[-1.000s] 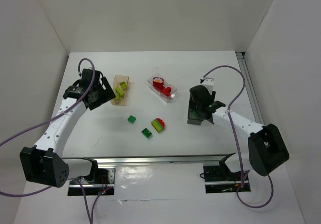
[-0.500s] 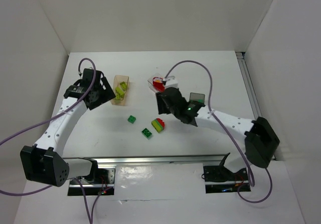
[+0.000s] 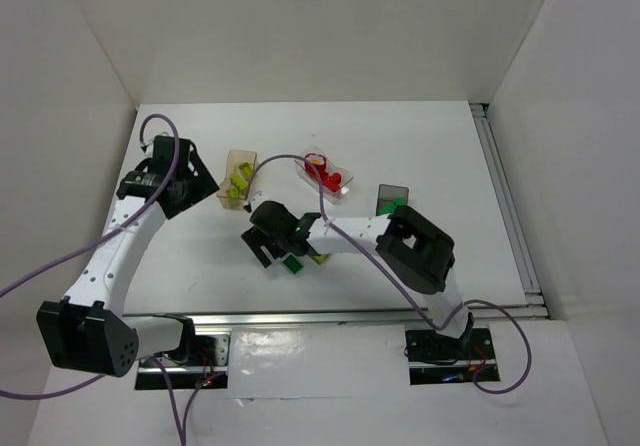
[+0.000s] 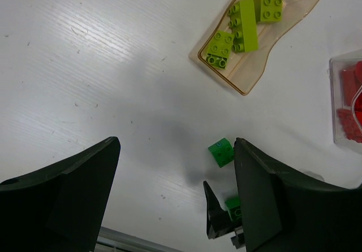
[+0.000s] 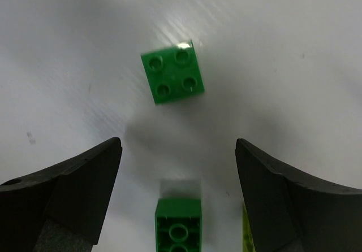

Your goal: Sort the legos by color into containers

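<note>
Right gripper [image 5: 178, 146] wide, empty, near small green square studded plastic brick [image 5: 172, 75] on white tabletop [image 5: 283, 37]. Left gripper [image 4: 176, 143] wide, empty.

The left arm [image 3: 110, 256] is angling up along its own side, and the left tool [image 4: 176, 144] is hanging with its jaws spread wide, gripping nothing. The right arm [image 3: 350, 234] is lying low across the middle toward the left, the right tool [image 5: 176, 144] pointing down at a slant, jaws likewise wide and empty.
</note>
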Controlling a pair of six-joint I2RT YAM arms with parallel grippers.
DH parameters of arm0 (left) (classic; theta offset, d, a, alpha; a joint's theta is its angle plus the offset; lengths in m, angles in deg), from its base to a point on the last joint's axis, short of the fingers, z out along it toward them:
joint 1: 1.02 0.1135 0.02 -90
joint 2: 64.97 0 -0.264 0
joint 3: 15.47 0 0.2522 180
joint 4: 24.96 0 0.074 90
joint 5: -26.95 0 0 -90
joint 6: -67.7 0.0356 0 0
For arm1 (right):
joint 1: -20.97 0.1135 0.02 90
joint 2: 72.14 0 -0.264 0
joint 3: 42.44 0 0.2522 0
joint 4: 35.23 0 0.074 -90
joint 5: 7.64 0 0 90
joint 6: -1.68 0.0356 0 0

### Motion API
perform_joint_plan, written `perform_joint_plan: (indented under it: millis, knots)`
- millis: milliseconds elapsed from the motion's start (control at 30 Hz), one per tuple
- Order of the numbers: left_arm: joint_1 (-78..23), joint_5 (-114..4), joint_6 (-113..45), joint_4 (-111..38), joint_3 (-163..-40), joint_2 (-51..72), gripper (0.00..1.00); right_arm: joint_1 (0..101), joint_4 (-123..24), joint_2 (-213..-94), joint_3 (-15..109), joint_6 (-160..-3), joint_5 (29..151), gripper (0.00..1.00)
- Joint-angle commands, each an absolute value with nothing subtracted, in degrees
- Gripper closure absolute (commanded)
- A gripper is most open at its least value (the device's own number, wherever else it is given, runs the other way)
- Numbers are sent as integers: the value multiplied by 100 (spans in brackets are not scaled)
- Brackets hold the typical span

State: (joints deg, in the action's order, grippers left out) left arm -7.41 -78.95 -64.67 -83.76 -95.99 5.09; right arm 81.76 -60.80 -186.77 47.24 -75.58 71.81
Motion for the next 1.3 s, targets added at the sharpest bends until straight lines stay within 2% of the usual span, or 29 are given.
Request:
perform_joint_plan:
  millis: [0, 33, 200, 233, 333, 367, 433, 533, 767, 900, 1100, 1267]
  knots:
    - [-638, -7922, -6475, -8425, -9709, 376, 11, 8143, -5892, -19104, 5427, -7856, 7137, 11]
    - [-638, -7922, -6475, -8425, -9708, 376, 11, 8143, -5892, -19202, 5525, -7856, 7067, 11]
    - [-585, -7922, -6422, -8425, -9708, 376, 11, 8091, -5892, -19660, 6053, -7795, 6882, 25]
    - [-585, -7922, -6422, -8425, -9708, 376, 11, 8030, -5892, -19729, 6105, -7794, 6882, 33]
    - [-585, -7922, -6422, -8425, -9656, 376, 11, 8029, -5830, -19660, 6106, -7724, 6882, 49]
    - [-533, -7870, -6422, -8425, -9656, 376, 11, 8029, -5830, -19512, 6036, -7672, 6882, 59]
    - [-532, -7869, -6422, -8425, -9656, 376, 11, 8029, -5778, -19118, 5783, -7610, 6673, 64]
    - [-532, -7809, -6422, -8372, -9603, 376, 11, 7976, -5620, -18519, 5343, -7373, 6295, 64]
    - [-532, -7571, -6422, -8267, -9550, 376, 11, 7301, -5513, -16138, 3130, -6522, 5196, 64]
    - [-532, -7509, -6422, -8214, -9550, 376, 12, 6161, -5847, -15197, 2486, -6081, 5124, 62]
    - [-532, -7456, -6369, -8161, -9550, 429, 12, 4982, -5928, -15142, 2239, -6072, 5256, 56]
    - [-532, -7456, -6369, -8161, -9497, 490, 12, 4514, -5699, -15519, 2371, -6247, 5458, 54]
